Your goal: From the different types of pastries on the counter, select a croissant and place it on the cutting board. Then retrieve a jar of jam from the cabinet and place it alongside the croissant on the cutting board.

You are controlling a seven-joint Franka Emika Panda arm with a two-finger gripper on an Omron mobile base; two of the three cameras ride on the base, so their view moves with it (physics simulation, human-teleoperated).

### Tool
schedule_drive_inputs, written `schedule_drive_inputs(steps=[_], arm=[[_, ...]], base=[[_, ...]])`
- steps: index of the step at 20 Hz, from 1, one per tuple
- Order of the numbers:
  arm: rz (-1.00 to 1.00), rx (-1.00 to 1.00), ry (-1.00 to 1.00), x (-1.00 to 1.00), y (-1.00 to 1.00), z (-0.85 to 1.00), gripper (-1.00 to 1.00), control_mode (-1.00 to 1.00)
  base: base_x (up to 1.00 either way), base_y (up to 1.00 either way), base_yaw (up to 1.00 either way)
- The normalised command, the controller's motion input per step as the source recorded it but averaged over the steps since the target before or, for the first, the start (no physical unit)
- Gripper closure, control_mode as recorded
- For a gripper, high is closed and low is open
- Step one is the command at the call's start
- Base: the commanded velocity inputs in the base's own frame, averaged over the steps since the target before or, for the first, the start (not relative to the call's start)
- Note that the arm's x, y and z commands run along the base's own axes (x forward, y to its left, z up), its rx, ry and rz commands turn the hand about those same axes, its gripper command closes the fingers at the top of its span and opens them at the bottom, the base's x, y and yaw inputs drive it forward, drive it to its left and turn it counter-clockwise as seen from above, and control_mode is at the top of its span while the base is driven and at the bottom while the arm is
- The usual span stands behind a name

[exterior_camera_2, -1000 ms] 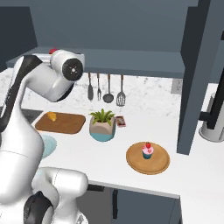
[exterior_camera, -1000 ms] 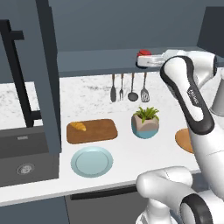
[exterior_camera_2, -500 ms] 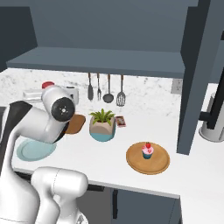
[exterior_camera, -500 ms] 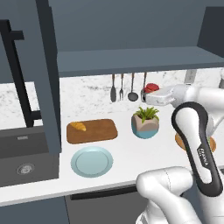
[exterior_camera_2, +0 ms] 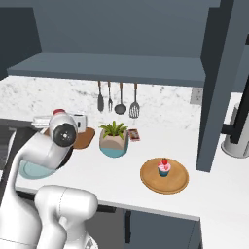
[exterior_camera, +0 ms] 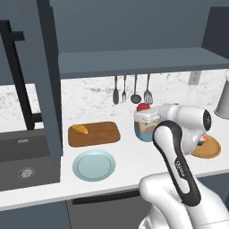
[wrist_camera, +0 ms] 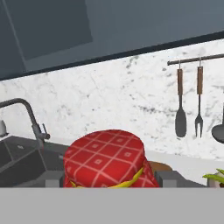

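**Jam jar held over the worktop**

My fingers (wrist_camera: pixel 109 181) are clamped on the jar of jam (wrist_camera: pixel 107 159), its red checked lid close before my hand camera (a yellow ribbon runs under the lid). In the left base view I hold the jar (exterior_camera: pixel 143 117) above the worktop (exterior_camera: pixel 134 156), in front of the potted plant (exterior_camera_2: pixel 115 138). The croissant (exterior_camera: pixel 80 129) lies on the left end of the cutting board (exterior_camera: pixel 98 133). The cupcake (exterior_camera_2: pixel 164 168) sits on the round wooden tray (exterior_camera_2: pixel 177 181), and the blue plate (exterior_camera: pixel 94 165) lies near the board.

Bystanders sitting along the white worktop
Round light blue plate (exterior_camera: pixel 93 164) lying near the dark sink (exterior_camera: pixel 24 167); potted green plant (exterior_camera_2: pixel 114 138) standing below hanging metal utensils (exterior_camera_2: pixel 116 98).
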Motion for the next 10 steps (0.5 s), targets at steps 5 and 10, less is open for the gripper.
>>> schedule_drive_inputs(steps=[5,10], arm=[[-0.25,0.14,-0.11,0.36,0.53,-1.0,1.0,-1.0],[-0.19,0.0,-0.14,0.63,0.66,-1.0,1.0,-1.0]], base=[[0.0,0.0,0.0],[0.0,0.0,0.0]])
